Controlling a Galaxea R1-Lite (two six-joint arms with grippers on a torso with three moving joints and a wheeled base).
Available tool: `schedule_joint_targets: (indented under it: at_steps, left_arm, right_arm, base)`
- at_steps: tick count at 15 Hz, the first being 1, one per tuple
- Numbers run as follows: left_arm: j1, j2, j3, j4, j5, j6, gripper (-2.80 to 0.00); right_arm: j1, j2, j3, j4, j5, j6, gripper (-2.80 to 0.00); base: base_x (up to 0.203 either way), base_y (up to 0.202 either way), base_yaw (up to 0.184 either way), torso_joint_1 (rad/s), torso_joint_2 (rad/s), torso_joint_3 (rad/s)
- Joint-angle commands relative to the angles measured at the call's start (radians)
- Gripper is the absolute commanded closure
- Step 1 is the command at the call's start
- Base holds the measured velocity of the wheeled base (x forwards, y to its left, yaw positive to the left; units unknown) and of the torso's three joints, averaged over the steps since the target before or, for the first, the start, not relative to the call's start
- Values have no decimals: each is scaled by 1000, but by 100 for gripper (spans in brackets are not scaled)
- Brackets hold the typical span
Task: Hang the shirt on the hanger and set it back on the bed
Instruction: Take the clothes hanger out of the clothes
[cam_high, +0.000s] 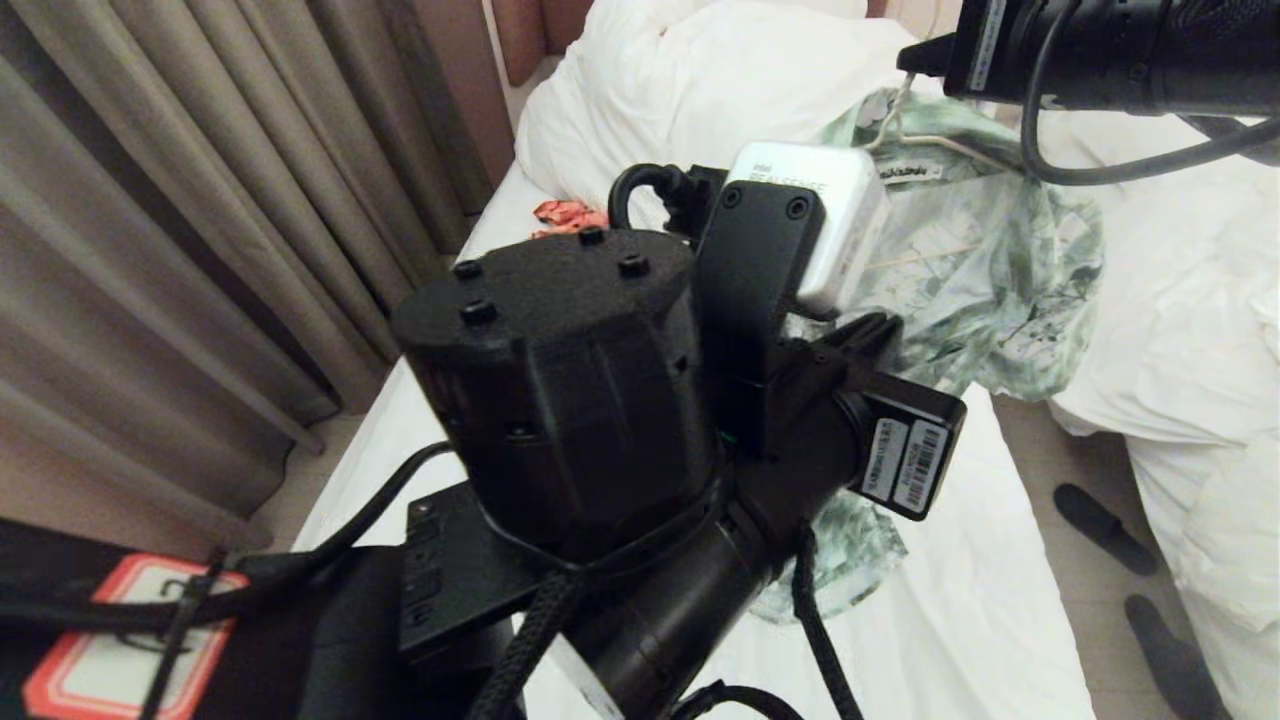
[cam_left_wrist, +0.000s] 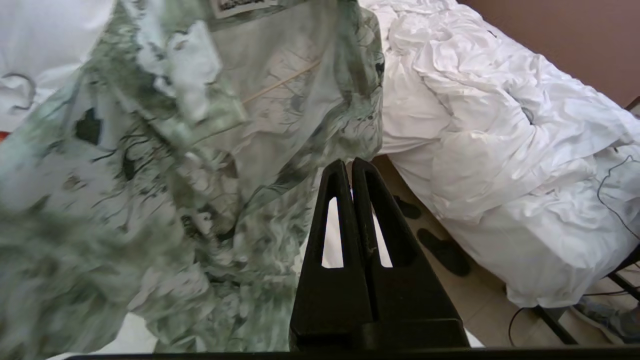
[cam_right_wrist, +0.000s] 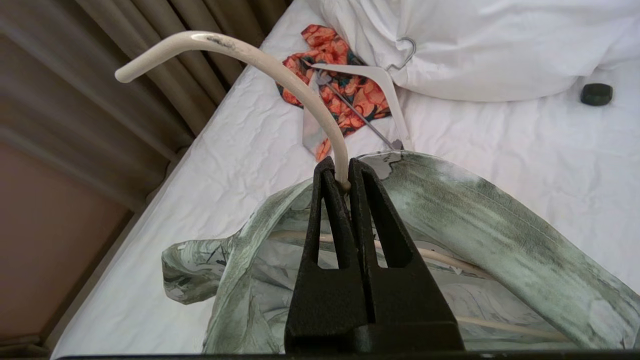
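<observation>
Cream hanger (cam_right_wrist: 280, 65) hook sits pinched in my right gripper (cam_right_wrist: 343, 172); limp shirt (cam_right_wrist: 450, 210) sways; left gripper (cam_left_wrist: 348, 167) closed, empty.

The left arm fills the middle of the head view, its wrist bent forward; the left gripper (cam_left_wrist: 351, 167) has its fingers pressed together on nothing. The right arm reaches across the upper right, and the right gripper (cam_right_wrist: 342, 170) has its fingers clamped on the hanger (cam_right_wrist: 280, 67) hook.

Right gripper (cam_right_wrist: 342, 172) clamps hanger (cam_right_wrist: 280, 65) inside shirt (cam_right_wrist: 475, 225).
</observation>
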Motion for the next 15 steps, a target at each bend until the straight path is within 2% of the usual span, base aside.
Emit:
schedule_joint_targets:
  at_steps: [1, 7, 10, 15]
  left_arm:
    - [-6, 55, -46, -5, 7, 2, 0]
    - [4, 164, -179, -6, 14, 16, 0]
    - [9, 214, -286, -3, 22, 56, 0]
    - [60, 270, -369, 33, 31, 81, 0]
  right_arm:
    - [4, 1, 1, 1, 0, 1, 0]
    - [38, 0, 10, 1, -1, 1, 0]
    - [43, -1, 22, 3, -1, 4, 0]
    - [45, -27, 51, 3, 0, 7, 0]
  base:
    - [0, 0, 0, 0, 0, 0]
    - [0, 0, 0, 0, 0, 0]
    - [0, 0, 0, 0, 0, 0]
    - [0, 0, 0, 0, 0, 0]
